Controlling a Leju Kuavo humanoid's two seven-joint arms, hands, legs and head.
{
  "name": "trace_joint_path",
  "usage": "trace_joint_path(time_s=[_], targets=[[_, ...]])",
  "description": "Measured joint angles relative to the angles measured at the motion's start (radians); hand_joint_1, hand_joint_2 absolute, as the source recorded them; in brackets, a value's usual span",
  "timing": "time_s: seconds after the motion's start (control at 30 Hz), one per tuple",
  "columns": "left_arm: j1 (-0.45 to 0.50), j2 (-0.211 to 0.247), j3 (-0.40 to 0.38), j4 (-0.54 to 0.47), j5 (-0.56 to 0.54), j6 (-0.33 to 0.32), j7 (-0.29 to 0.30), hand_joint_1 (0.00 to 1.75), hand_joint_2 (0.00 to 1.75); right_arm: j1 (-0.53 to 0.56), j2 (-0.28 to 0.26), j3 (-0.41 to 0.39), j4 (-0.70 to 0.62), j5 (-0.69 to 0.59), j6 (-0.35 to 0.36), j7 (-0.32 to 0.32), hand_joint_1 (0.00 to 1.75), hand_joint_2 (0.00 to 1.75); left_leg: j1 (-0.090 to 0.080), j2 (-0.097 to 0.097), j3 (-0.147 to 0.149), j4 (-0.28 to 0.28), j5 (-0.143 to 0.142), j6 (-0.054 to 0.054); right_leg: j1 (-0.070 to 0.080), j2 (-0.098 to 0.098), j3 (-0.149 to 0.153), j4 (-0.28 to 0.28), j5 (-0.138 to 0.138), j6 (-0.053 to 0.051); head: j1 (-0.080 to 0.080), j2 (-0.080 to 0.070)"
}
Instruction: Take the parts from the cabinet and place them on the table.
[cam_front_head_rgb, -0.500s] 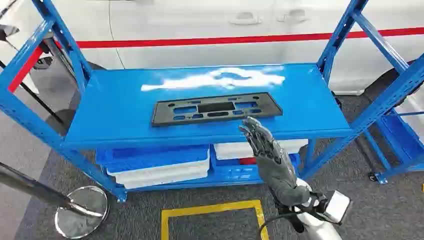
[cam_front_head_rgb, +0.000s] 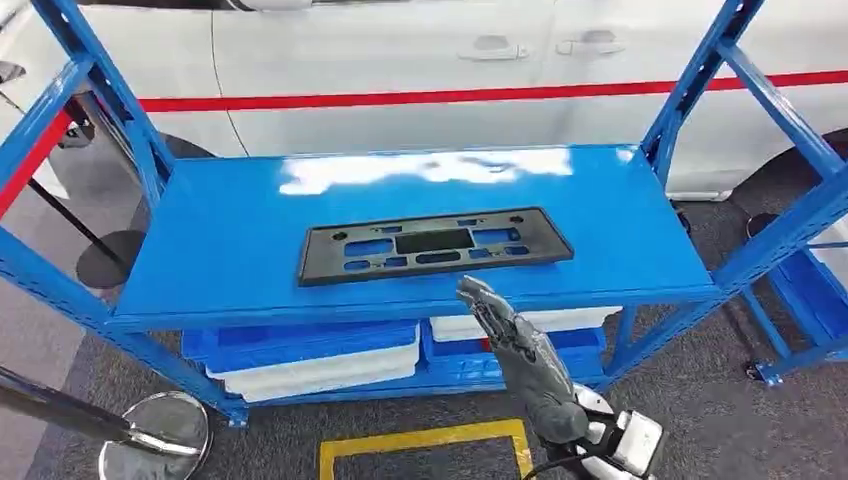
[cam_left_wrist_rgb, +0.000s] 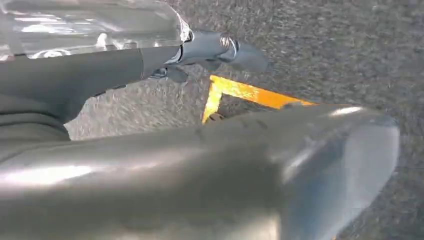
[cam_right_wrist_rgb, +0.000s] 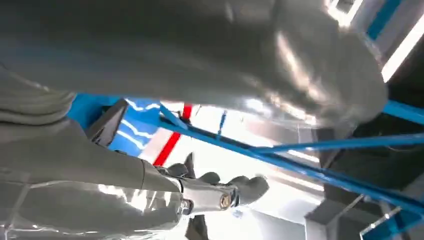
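The right hand (cam_front_head_rgb: 520, 345) is seen in the lower centre of the head view, raised on its silver arm with the fingers extended and apart and nothing held in them; its fingertips (cam_front_head_rgb: 472, 290) are shown just past the front edge of the blue shelf (cam_front_head_rgb: 230, 230), near the part but not touching it; in the right wrist view the same hand (cam_right_wrist_rgb: 220, 192) is seen with fingers spread against the blue frame of the cabinet. The left hand (cam_left_wrist_rgb: 215, 50) is seen in the left wrist view above grey carpet and a yellow floor marking (cam_left_wrist_rgb: 250, 92); whether it is open or closed cannot be told, though nothing is seen in it. The task's thing, a flat black plastic panel with cut-outs (cam_front_head_rgb: 432, 245), lies in the middle of the shelf, lengthwise along it, well inside the front edge. The step in hand is judged to be the reach toward the part; nothing has yet been taken. For the next move the right hand would have to be carried up over the shelf edge and onto the panel's near long edge; since the panel lies flat, a pinch at that edge or a slide toward the front is likely to be needed. Beneath, white and blue trays (cam_front_head_rgb: 310, 360) are stacked on a lower shelf; behind the cabinet a white car body with a red stripe (cam_front_head_rgb: 400, 97) is seen.
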Motion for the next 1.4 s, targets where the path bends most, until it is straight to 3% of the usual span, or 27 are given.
trace_joint_path(time_s=[0.07,0.1,0.17,0.2,0.23,0.27,0.33,0.37,0.47,0.5,0.57,0.6,0.7,0.73,0.77,0.8,0.87,0.93,0.97,1.07,1.1,1.2,1.23,1.27,1.3,1.37,1.4], targets=[[-0.001,-0.002,0.0,0.0,-0.002,-0.005,-0.001,0.0,0.0,-0.003,0.0,0.001,0.0,-0.002,0.0,0.002,0.0,0.0,0.004,-0.001,0.024,-0.006,-0.002,0.008,-0.004,-0.001,-0.008,0.036,-0.009,0.009,0.0,0.0],[-0.002,-0.002,0.0,0.0,-0.003,-0.006,-0.001,0.0,0.0,-0.008,0.0,0.001,0.001,-0.005,-0.001,0.003,0.0,0.0,0.004,-0.001,0.028,-0.007,-0.007,0.013,-0.005,-0.002,-0.046,0.097,-0.02,0.014,0.0,0.0],[-0.005,-0.002,0.0,0.0,-0.009,-0.01,-0.003,0.0,0.0,-0.008,0.0,0.001,0.006,-0.011,-0.003,0.005,0.0,0.0,0.002,-0.002,0.036,-0.007,-0.019,0.017,-0.01,-0.002,-0.144,0.244,-0.084,0.023,0.0,0.0],[-0.004,-0.001,0.0,0.0,-0.01,-0.01,-0.004,0.0,0.0,-0.007,0.0,0.001,0.009,-0.013,-0.004,0.006,0.0,0.0,0.001,-0.003,0.044,-0.007,-0.027,0.018,-0.012,-0.002,-0.187,0.298,-0.111,0.025,0.0,0.0],[-0.003,-0.001,0.0,0.0,-0.011,-0.011,-0.004,0.0,0.0,-0.006,0.0,0.001,0.013,-0.015,-0.007,0.006,0.0,0.0,0.0,-0.004,0.054,-0.007,-0.034,0.017,-0.013,-0.002,-0.206,0.306,-0.11,0.025,0.0,0.0],[-0.003,-0.001,0.0,0.0,-0.011,-0.011,-0.005,0.0,0.0,-0.005,0.0,0.001,0.016,-0.017,-0.01,0.006,0.0,0.0,0.0,-0.005,0.066,-0.007,-0.043,0.017,-0.013,-0.002,-0.206,0.276,-0.088,0.023,0.0,0.0],[-0.002,-0.002,0.0,0.0,-0.011,-0.004,-0.004,0.0,0.0,-0.001,0.0,0.001,0.022,-0.018,-0.014,0.006,0.0,0.0,-0.002,-0.006,0.096,-0.008,-0.062,0.015,-0.008,-0.002,-0.157,0.12,0.02,0.008,0.0,0.0],[-0.001,-0.005,0.0,0.0,-0.011,0.001,-0.003,0.0,0.0,0.002,-0.001,0.001,0.025,-0.018,-0.014,0.005,0.0,0.0,0.0,-0.006,0.098,-0.013,-0.071,0.012,0.001,-0.004,-0.129,0.034,0.09,-0.005,0.0,0.0],[-0.006,-0.007,0.0,0.002,-0.009,0.01,-0.001,0.0,0.0,0.0,-0.002,0.004,0.042,-0.015,-0.013,0.004,0.0,0.0,-0.001,-0.01,0.108,-0.023,-0.08,-0.004,0.01,-0.004,-0.126,0.001,0.098,-0.021,0.003,0.0],[-0.005,-0.007,0.0,0.002,-0.009,0.012,0.0,0.0,0.0,-0.007,-0.002,0.005,0.047,-0.016,-0.012,0.004,0.0,0.0,-0.003,-0.008,0.118,-0.014,-0.069,-0.012,0.011,-0.002,-0.12,-0.008,0.097,-0.024,0.003,0.0],[-0.004,-0.007,0.0,0.002,-0.012,0.016,0.0,0.0,0.0,-0.032,-0.001,0.006,0.068,-0.023,-0.006,0.008,0.0,0.0,-0.002,-0.005,0.119,0.008,-0.08,-0.019,-0.001,-0.001,-0.087,-0.03,0.098,-0.029,0.003,0.0],[-0.006,-0.007,0.0,0.002,-0.016,0.018,-0.001,0.0,0.0,-0.051,0.002,0.009,0.08,-0.026,-0.006,0.013,0.0,1.75,-0.004,-0.004,0.098,0.053,-0.089,-0.025,-0.002,-0.001,-0.077,-0.035,0.095,-0.034,0.002,0.0],[-0.007,-0.007,0.0,0.002,-0.027,0.016,-0.003,0.0,0.0,-0.093,0.008,0.018,0.124,-0.008,-0.039,0.055,0.0,1.75,0.004,-0.003,-0.033,0.252,-0.188,-0.037,-0.002,-0.002,-0.066,-0.035,0.081,-0.04,0.002,0.0],[-0.005,-0.007,0.0,0.002,-0.031,0.016,-0.003,0.0,0.0,-0.1,0.008,0.021,0.143,0.021,-0.065,0.075,0.0,1.75,0.005,-0.003,-0.061,0.281,-0.195,-0.042,-0.002,-0.002,-0.063,-0.034,0.076,-0.039,0.002,0.0],[-0.003,-0.006,0.0,0.002,-0.033,0.016,-0.003,0.0,0.0,-0.108,0.008,0.027,0.166,0.052,-0.09,0.087,0.0,1.75,0.007,-0.003,-0.066,0.261,-0.168,-0.044,-0.003,-0.002,-0.057,-0.033,0.071,-0.037,0.002,0.0],[-0.003,-0.005,0.0,0.002,-0.036,0.017,-0.003,0.0,0.0,-0.117,0.009,0.035,0.19,0.083,-0.117,0.096,0.0,1.75,0.009,-0.003,-0.051,0.204,-0.121,-0.044,-0.004,-0.002,-0.051,-0.031,0.066,-0.035,0.002,0.0],[-0.004,-0.003,0.0,0.002,-0.04,0.018,-0.003,0.0,0.0,-0.143,0.016,0.052,0.245,0.165,-0.179,0.105,0.0,1.75,0.014,0.0,0.016,0.015,0.005,-0.046,-0.007,-0.002,-0.039,-0.023,0.052,-0.026,0.002,0.0],[-0.007,-0.003,0.0,0.002,-0.043,0.015,-0.005,0.0,0.0,-0.168,0.024,0.068,0.293,0.233,-0.238,0.106,0.0,1.75,0.009,0.002,0.012,-0.012,-0.028,-0.025,-0.004,-0.001,-0.045,-0.015,0.047,-0.017,0.002,0.0],[-0.007,-0.003,0.0,0.002,-0.042,0.014,-0.006,0.0,0.0,-0.177,0.027,0.075,0.314,0.279,-0.279,0.111,0.0,1.75,0.008,0.002,0.015,-0.011,0.001,-0.018,-0.003,-0.002,-0.049,-0.015,0.044,-0.011,0.002,0.0],[-0.004,-0.004,0.002,0.002,-0.045,0.01,-0.012,0.0,0.0,-0.214,0.043,0.095,0.371,0.451,-0.442,0.135,0.0,1.75,0.013,0.002,0.02,-0.018,0.009,-0.002,-0.002,-0.001,-0.048,-0.012,0.036,0.003,0.002,0.0],[-0.006,-0.004,0.002,0.002,-0.045,0.008,-0.013,0.0,0.0,-0.227,0.046,0.1,0.386,0.49,-0.479,0.142,0.0,1.75,0.013,0.002,0.022,-0.02,0.009,0.002,-0.006,-0.002,-0.058,0.019,0.012,0.008,0.002,0.0],[-0.008,-0.003,0.005,0.002,-0.05,0.005,-0.012,0.0,0.0,-0.245,0.055,0.12,0.437,0.631,-0.593,0.186,0.0,1.75,0.01,0.001,0.022,-0.02,0.006,0.01,-0.014,-0.002,-0.181,0.255,-0.092,0.02,0.002,0.0],[-0.007,-0.003,0.006,0.002,-0.052,0.005,-0.012,0.0,0.0,-0.244,0.058,0.126,0.449,0.671,-0.619,0.198,0.0,1.75,0.009,0.0,0.023,-0.02,0.005,0.01,-0.016,-0.002,-0.212,0.306,-0.098,0.021,0.002,0.0],[-0.007,-0.003,0.007,0.002,-0.053,0.005,-0.011,0.0,0.0,-0.245,0.06,0.132,0.46,0.697,-0.636,0.206,0.0,1.75,0.009,-0.002,0.024,-0.02,0.003,0.009,-0.016,-0.002,-0.218,0.303,-0.078,0.02,0.002,0.0],[-0.006,-0.003,0.007,0.002,-0.052,0.004,-0.01,0.0,0.0,-0.246,0.062,0.136,0.468,0.712,-0.648,0.212,0.0,1.75,0.009,-0.003,0.027,-0.02,0.002,0.008,-0.016,-0.002,-0.199,0.254,-0.04,0.018,0.002,0.0],[-0.006,-0.003,0.008,0.002,-0.053,0.005,-0.008,0.0,0.0,-0.254,0.065,0.14,0.481,0.791,-0.688,0.243,0.0,1.75,0.008,-0.006,0.036,-0.02,-0.003,0.005,-0.014,-0.002,-0.114,0.072,0.057,0.007,0.002,0.0],[-0.006,-0.004,0.009,0.002,-0.053,0.005,-0.006,0.0,0.0,-0.26,0.065,0.14,0.488,0.844,-0.708,0.26,0.0,1.75,0.009,-0.006,0.038,-0.021,-0.004,0.002,-0.01,-0.002,-0.082,-0.001,0.073,0.0,0.002,0.0]])
